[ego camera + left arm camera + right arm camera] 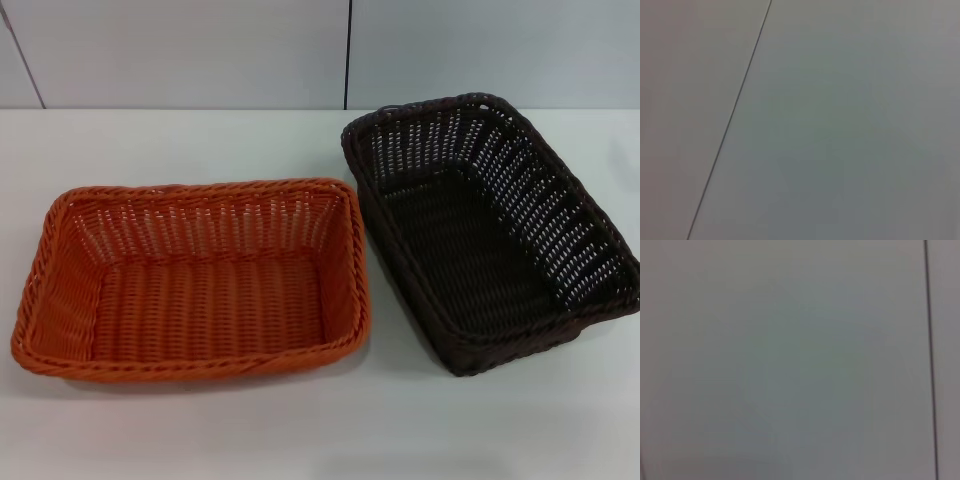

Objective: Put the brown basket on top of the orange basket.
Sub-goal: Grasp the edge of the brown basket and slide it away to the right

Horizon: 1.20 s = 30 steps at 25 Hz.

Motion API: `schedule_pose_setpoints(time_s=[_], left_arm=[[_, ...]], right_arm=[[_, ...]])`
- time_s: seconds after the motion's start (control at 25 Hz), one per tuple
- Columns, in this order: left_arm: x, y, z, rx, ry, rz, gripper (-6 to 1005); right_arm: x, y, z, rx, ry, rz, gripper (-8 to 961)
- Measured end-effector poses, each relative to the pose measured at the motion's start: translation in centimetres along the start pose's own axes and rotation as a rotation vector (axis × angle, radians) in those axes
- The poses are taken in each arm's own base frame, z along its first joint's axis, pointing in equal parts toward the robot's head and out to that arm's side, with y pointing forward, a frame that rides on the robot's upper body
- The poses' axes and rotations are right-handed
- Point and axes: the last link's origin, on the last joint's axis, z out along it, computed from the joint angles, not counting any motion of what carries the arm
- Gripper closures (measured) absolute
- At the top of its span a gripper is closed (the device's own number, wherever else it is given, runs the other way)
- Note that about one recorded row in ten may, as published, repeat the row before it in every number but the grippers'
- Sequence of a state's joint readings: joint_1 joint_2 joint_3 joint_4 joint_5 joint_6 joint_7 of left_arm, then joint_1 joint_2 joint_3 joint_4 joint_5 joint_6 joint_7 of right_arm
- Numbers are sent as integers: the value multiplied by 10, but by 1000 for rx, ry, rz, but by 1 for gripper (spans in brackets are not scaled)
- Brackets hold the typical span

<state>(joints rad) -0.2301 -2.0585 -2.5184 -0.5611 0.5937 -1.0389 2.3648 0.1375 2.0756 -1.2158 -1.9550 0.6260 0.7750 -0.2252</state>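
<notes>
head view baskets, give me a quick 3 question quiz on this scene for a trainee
1. True or false: the brown basket already sits on top of the orange basket.
2. Which basket is on the robot's right side? A) orange B) brown
3. Fill in: both baskets rest on the white ____, each with nothing inside.

Key: 1 false, they stand side by side; 2 B; 3 table. Neither claw shows in any view.

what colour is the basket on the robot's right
Dark chocolate brown; the brown basket shows best in the head view.
</notes>
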Motion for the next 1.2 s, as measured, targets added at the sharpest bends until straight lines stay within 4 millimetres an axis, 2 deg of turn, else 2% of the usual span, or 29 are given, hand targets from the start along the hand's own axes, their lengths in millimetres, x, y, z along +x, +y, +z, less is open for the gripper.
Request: schedule_pose_setpoints(time_s=[0.28,0.48,0.72,0.8,0.84,0.88,1.0,1.04,1.08,1.12,1.2], left_arm=[[0,6,7,-12,4,-4,540],[0,10,11,-20,9,-5,540],[0,13,14,-23,12,-11,540],[-1,14,14,-23,9,-15,540],[-3,14,14,-21,7,-20,541],[-3,14,14,-21,7,-20,541],[-6,16,14,-15,2,-32,541],[-7,16,14,-7,5,-44,541],[-7,16,14,-7,5,-44,541],[-7,16,14,-5,7,-48,541],[-7,16,15,0,12,-57,541]], right_arm=[[-13,1,-15,-86,139,54,329],[-21,8,-20,-150,280,-18,332],[-21,23,-13,-282,447,-253,335],[-21,30,-7,-349,485,-358,336],[-20,40,-1,-423,515,-471,336],[-20,40,-1,-423,515,-471,337],[-16,60,6,-532,535,-642,378],[-12,77,8,-605,542,-756,399],[-9,85,8,-643,546,-818,399],[-9,85,8,-643,546,-818,399],[-4,100,8,-703,555,-935,398]])
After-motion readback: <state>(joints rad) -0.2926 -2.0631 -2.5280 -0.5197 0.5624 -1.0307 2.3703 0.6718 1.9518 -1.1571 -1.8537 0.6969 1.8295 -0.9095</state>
